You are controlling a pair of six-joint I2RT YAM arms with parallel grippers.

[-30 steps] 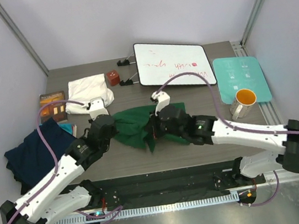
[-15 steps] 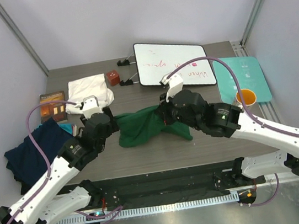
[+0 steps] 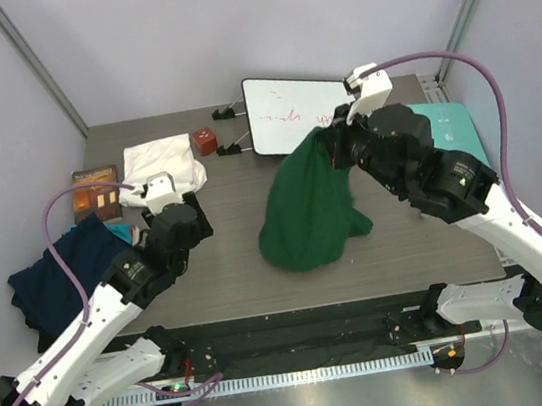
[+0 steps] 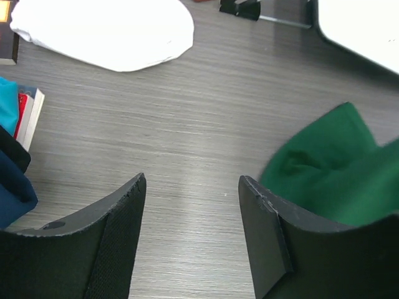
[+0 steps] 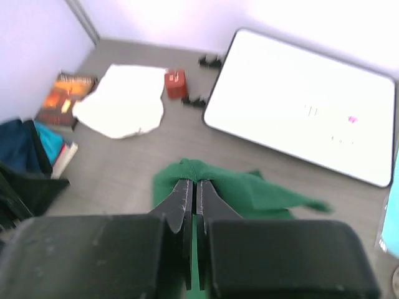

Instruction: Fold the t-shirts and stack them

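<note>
Hanging from the right gripper [image 5: 192, 198], one dark green t-shirt [image 3: 307, 208] was lifted above the middle of the bench [image 3: 230, 269]. The gripper's two fingers were pressed together on a fold at the top of the cloth. The shirt drooped in a loose cone, and its lower edge seemed to reach the bench surface, though the pictures did not show this for certain.

The left gripper [image 4: 193, 184] stood spread wide and held nothing. It hovered well above bare bench, with the green cloth just to its right and apart from both fingers.

Three t-shirts were in view. Besides the green one, one navy blue t-shirt [image 3: 59, 278] lay crumpled at the left edge of the bench, beside the left arm. One cream-white t-shirt [image 3: 159, 163] lay bunched at the far left, well apart from the green one. None of them was stacked on another.

One whiteboard [image 3: 314, 116] with faint red writing stood at the far side, with two black clips [image 3: 226, 113] at its left edge. One red-brown cube [image 3: 205, 140] sat between the cream-white t-shirt and the whiteboard. One brown book [image 3: 94, 177] lay just left of the cream-white t-shirt. One teal board [image 3: 458, 131] showed at the right, partly hidden by the right arm.
</note>
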